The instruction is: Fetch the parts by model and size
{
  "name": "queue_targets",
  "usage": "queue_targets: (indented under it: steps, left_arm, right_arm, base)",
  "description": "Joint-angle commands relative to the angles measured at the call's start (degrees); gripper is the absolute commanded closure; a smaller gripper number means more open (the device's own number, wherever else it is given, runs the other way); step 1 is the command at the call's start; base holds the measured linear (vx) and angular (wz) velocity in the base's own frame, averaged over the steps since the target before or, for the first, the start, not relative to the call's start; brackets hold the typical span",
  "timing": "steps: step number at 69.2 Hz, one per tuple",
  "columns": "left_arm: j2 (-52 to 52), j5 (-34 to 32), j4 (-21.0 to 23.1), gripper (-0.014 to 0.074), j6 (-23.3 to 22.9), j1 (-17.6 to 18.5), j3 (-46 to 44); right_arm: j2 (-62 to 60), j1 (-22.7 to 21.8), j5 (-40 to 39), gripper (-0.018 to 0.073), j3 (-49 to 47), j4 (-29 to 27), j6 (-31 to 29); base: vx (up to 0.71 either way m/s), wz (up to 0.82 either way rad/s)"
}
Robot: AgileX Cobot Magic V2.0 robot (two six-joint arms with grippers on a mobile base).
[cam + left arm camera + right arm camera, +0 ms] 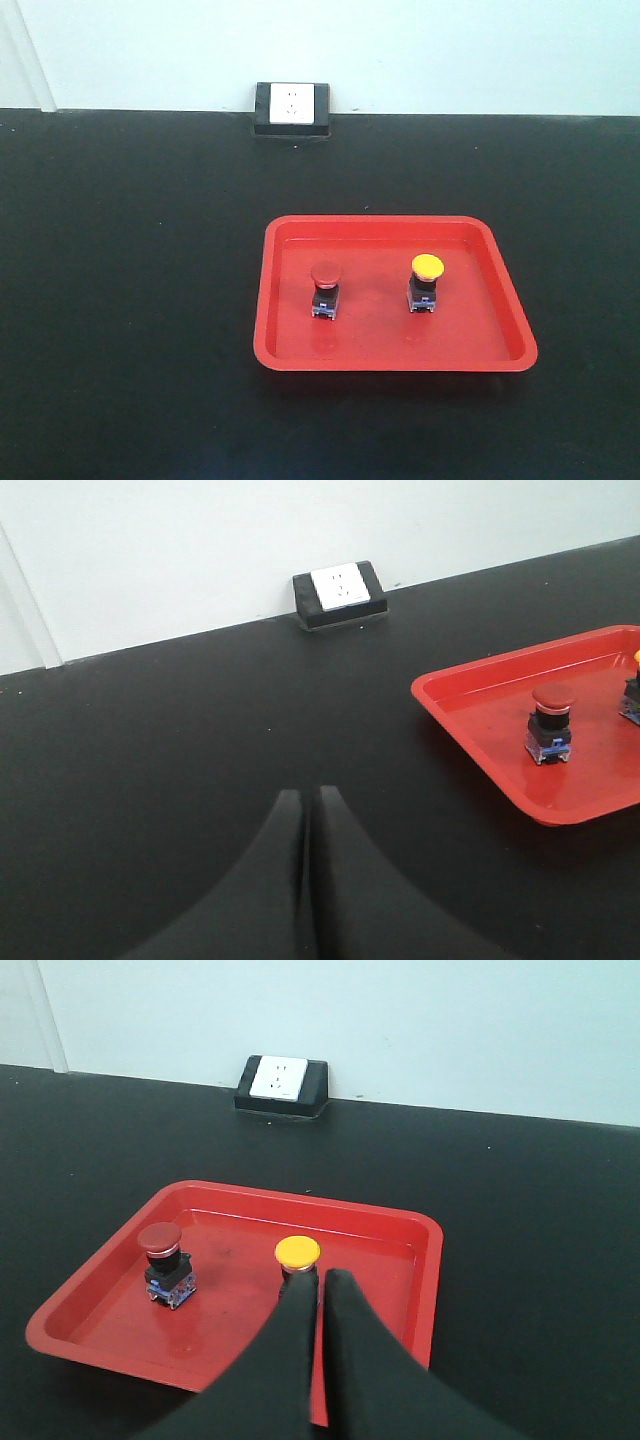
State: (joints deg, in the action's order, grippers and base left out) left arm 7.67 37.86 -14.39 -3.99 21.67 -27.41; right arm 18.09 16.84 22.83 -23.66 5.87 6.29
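Observation:
A red-capped push-button switch (324, 289) and a yellow-capped one (426, 283) stand upright side by side in a red tray (392, 358), each on a black body with a blue base. Neither gripper shows in the front view. In the left wrist view my left gripper (308, 792) is shut and empty over the black table, left of the tray (470, 730) and apart from the red-capped switch (551, 723). In the right wrist view my right gripper (320, 1278) is shut and empty; its tips hide the lower body of the yellow-capped switch (298, 1252). The red-capped switch (165, 1266) stands to its left.
A black table (130, 300) runs back to a pale wall. A black box with a white wall socket (292, 108) sits at the table's far edge against the wall, behind the tray. A white door frame edge (20, 60) shows at the far left.

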Motion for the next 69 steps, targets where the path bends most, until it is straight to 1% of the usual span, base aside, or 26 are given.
queue_targets:
  steps: [1, 37, 41, 46, 52, 54, 59, 63, 69]
  left_arm:
    - [0.62, -3.98, -0.23, 0.0603, -0.19, -0.09, -1.41]
    - [0.62, -4.31, 0.03, 0.0603, -0.19, -0.21, -1.41]
    - [0.62, -5.08, 2.57, 0.0603, -0.19, -1.56, -1.41]
    - [0.62, -5.3, 6.2, 0.0603, 0.41, -4.46, -1.41]
    - [0.62, -5.96, 9.55, 0.0603, 3.99, -8.57, -1.41]
    - [0.62, -6.28, 10.57, 0.0603, 6.12, -9.94, -1.41]
    - [0.57, -7.02, 12.52, 0.0603, 8.78, -13.08, -1.41]
    - [0.23, -8.37, 13.58, 0.0603, 9.04, -15.17, -0.48]
    - [-1.09, -12.88, 14.74, 0.0603, 8.79, -17.5, 2.98]
  right_arm:
    - [0.5, -0.29, -4.1, 0.0568, -1.53, 0.39, -0.04]
    - [0.5, -0.29, -4.1, 0.0568, -1.53, 0.39, -0.04]
    - [0.5, -0.29, -4.1, 0.0568, -1.53, 0.39, -0.04]
    - [0.5, -0.29, -4.1, 0.0568, -1.53, 0.39, -0.04]
    - [0.5, -0.29, -4.1, 0.0568, -1.53, 0.39, -0.04]
    - [0.5, -0.29, -4.1, 0.0568, -1.53, 0.39, -0.04]
    - [0.5, -0.29, -4.1, 0.0568, -1.53, 0.39, -0.04]
    - [0.5, -0.29, -4.1, 0.0568, -1.53, 0.39, -0.04]
    - [0.5, -0.29, -4.1, 0.0568, -1.53, 0.39, -0.04]
  base:
    - [0.0, 0.0]
    - [0.0, 0.0]
    - [0.0, 0.0]
    - [0.0, 0.0]
    - [0.0, 0.0]
    - [0.0, 0.0]
    - [0.0, 0.0]
    - [0.0, 0.0]
    - [0.0, 0.0]
